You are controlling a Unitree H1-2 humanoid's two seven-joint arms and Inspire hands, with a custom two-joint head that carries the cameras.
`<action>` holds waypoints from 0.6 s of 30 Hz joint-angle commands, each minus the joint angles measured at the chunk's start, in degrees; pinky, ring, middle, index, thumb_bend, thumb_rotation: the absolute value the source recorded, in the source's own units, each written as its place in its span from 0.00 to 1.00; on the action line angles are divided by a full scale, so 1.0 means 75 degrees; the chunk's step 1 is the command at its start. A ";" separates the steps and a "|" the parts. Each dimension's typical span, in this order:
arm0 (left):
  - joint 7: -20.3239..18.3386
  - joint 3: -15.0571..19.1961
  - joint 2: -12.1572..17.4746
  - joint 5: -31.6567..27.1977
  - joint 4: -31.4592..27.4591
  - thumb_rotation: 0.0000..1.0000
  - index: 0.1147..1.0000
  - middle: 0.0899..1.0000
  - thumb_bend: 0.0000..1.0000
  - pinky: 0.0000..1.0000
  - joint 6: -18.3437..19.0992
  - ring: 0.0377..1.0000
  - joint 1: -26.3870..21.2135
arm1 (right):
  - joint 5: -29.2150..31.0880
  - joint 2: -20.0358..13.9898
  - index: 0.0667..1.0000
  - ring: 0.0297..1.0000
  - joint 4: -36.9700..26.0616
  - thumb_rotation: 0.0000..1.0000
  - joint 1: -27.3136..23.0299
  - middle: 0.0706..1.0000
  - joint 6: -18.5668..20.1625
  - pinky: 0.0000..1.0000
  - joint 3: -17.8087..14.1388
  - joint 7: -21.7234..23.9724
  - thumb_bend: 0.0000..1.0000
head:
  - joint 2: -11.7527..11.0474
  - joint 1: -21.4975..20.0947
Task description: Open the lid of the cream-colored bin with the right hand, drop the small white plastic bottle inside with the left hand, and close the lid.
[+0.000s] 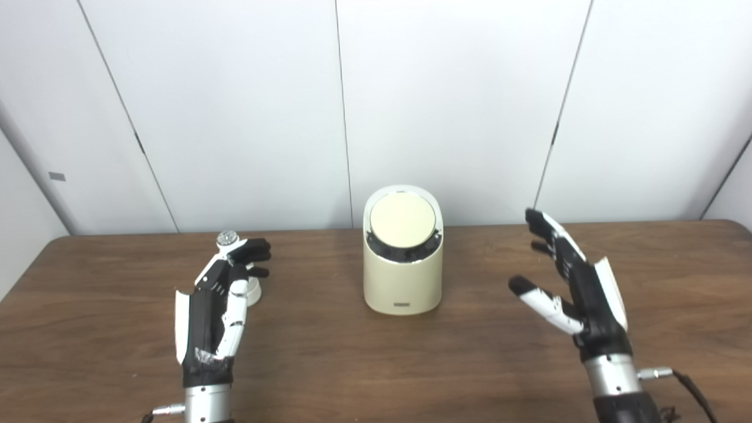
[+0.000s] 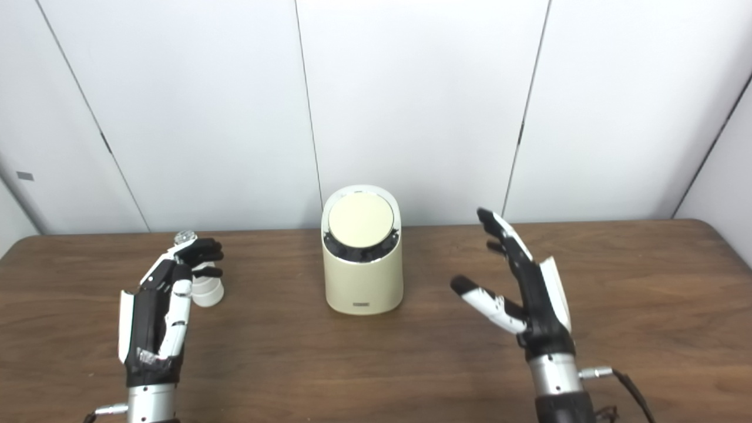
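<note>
Over on the left, the left hand (image 1: 214,308) sits well above the wooden table (image 1: 329,364), fingers curled forward in front of the small white bottle (image 2: 202,282). The fingertips (image 1: 254,249) hide the bottle's upper part just under its silver cap (image 1: 227,238), but do not hold it; the bottle's base stands upright on the table. Moving to the middle, the cream-colored bin (image 1: 402,276) stands upright near the back edge, its round lid (image 1: 402,218) down flat and shut inside a dark ring. On to the right, well apart from the bin, the right hand (image 1: 573,288) hovers with palm facing inward, fingers spread wide, thumb out toward the bin, holding nothing. Behind it all, plain white wall panels (image 1: 235,106).
</note>
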 commanded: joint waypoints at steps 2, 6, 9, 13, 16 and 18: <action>0.0094 -0.0011 0.0017 0.0152 -0.0069 0.77 0.65 0.67 0.21 0.58 -0.0231 0.66 -0.0268 | -0.0163 0.0062 0.89 0.91 -0.0478 0.63 -0.0648 0.94 0.0742 0.86 0.0105 0.0145 0.81 | 0.0008 0.0018; 0.0141 -0.0028 -0.0013 0.0217 -0.0092 0.77 0.65 0.67 0.21 0.58 -0.0234 0.66 -0.0293 | -0.0408 0.0117 0.89 0.93 -0.0534 0.58 -0.1209 0.95 0.1508 0.88 0.0290 0.0192 0.87 | 0.0002 0.0050; 0.0147 -0.0041 -0.0027 0.0213 -0.0106 0.78 0.65 0.67 0.21 0.58 -0.0234 0.66 -0.0301 | -0.0634 0.0106 0.89 0.94 -0.0535 0.59 -0.1555 0.93 0.1896 0.89 0.0464 0.0230 0.90 | -0.0002 0.0061; 0.0176 -0.0032 -0.0047 0.0236 -0.0118 0.78 0.65 0.67 0.22 0.58 -0.0229 0.66 -0.0314 | -0.0801 0.0194 0.89 0.85 -0.0510 0.56 -0.2000 0.88 0.2340 0.74 0.0649 0.0272 0.89 | 0.0010 0.0104; 0.0175 -0.0044 -0.0054 0.0187 -0.0151 0.78 0.65 0.67 0.22 0.59 -0.0225 0.67 -0.0307 | -0.1289 0.0189 0.90 0.82 -0.0469 0.46 -0.2384 0.86 0.2845 0.67 0.0892 0.0369 0.86 | 0.0028 0.0092; 0.0201 -0.0048 -0.0063 0.0199 -0.0164 0.77 0.65 0.67 0.22 0.58 -0.0230 0.67 -0.0312 | -0.1671 0.0269 0.92 0.81 -0.0410 0.36 -0.2661 0.89 0.3016 0.63 0.0910 0.0578 0.87 | 0.0024 0.0099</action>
